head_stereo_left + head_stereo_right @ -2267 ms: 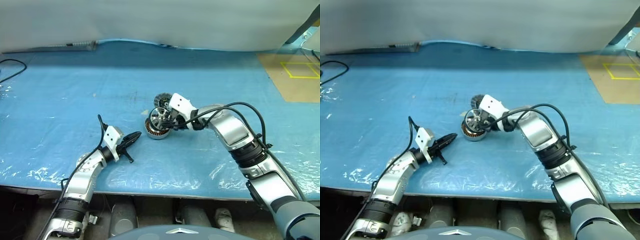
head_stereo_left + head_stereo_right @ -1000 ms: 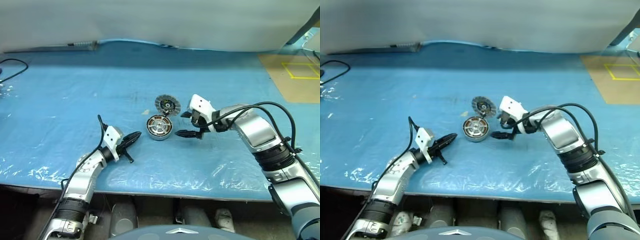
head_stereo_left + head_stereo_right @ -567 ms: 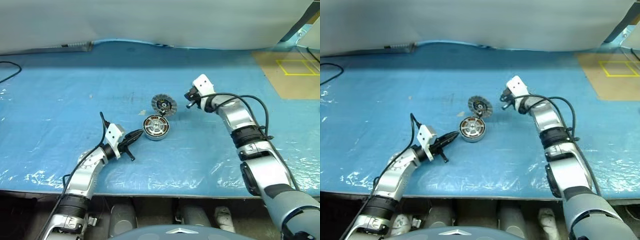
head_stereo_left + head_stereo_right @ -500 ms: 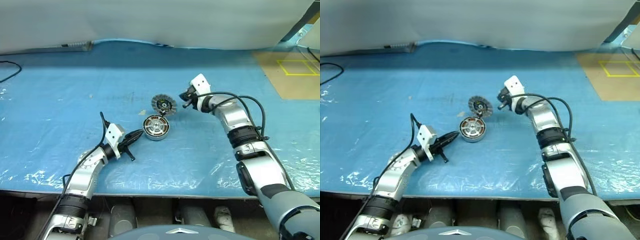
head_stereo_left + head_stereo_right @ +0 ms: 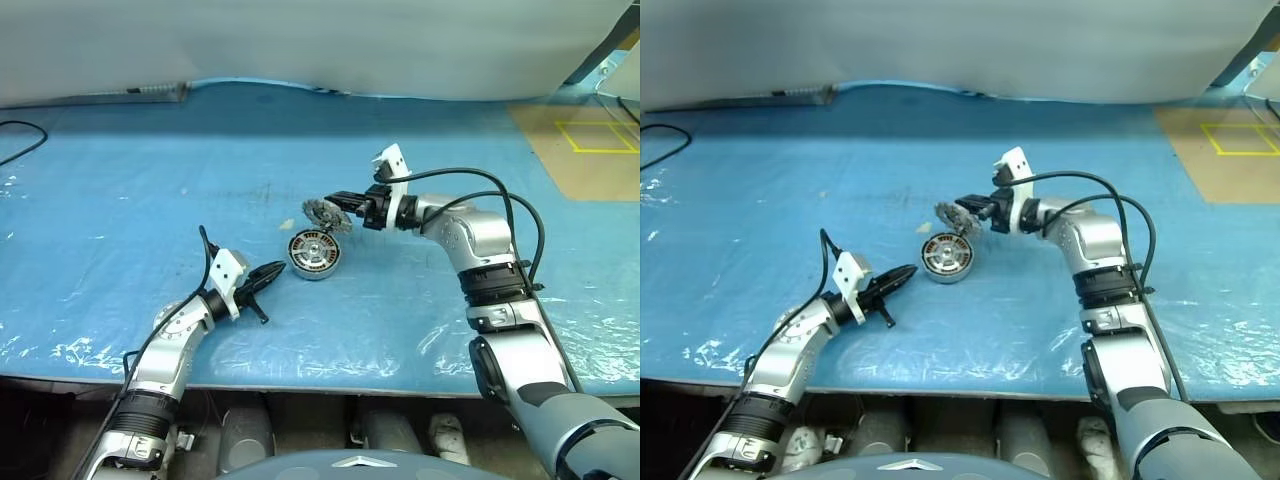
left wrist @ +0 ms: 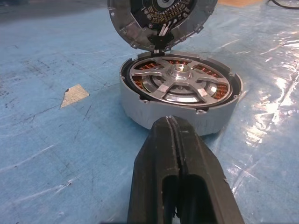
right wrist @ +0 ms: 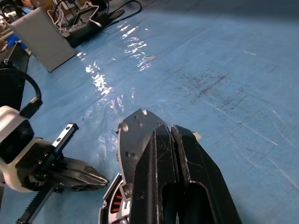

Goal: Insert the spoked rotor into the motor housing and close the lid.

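The motor housing (image 5: 314,253) stands mid-table on the blue sheet. The spoked rotor (image 6: 180,81) sits inside it, over the copper windings. The lid (image 5: 322,214) stands tilted on edge at the housing's far rim, dark inner face toward the housing (image 6: 161,18). My right gripper (image 5: 336,199) is shut, its fingers (image 7: 156,154) lying against the lid's back (image 7: 133,140) with nothing between them. My left gripper (image 5: 272,271) is shut and empty, low over the sheet, its tip (image 6: 170,123) just short of the housing's near wall.
A blue plastic sheet (image 5: 120,200) covers the table. A black cable (image 5: 25,128) loops at the far left. A brown board with a yellow tape square (image 5: 590,140) lies far right. A grey box with cables (image 7: 42,39) stands beyond the table.
My right gripper has shut and swung left and up to the lid, rolling as it went. The lid has tipped up more steeply against the fingers. My left arm has not moved.
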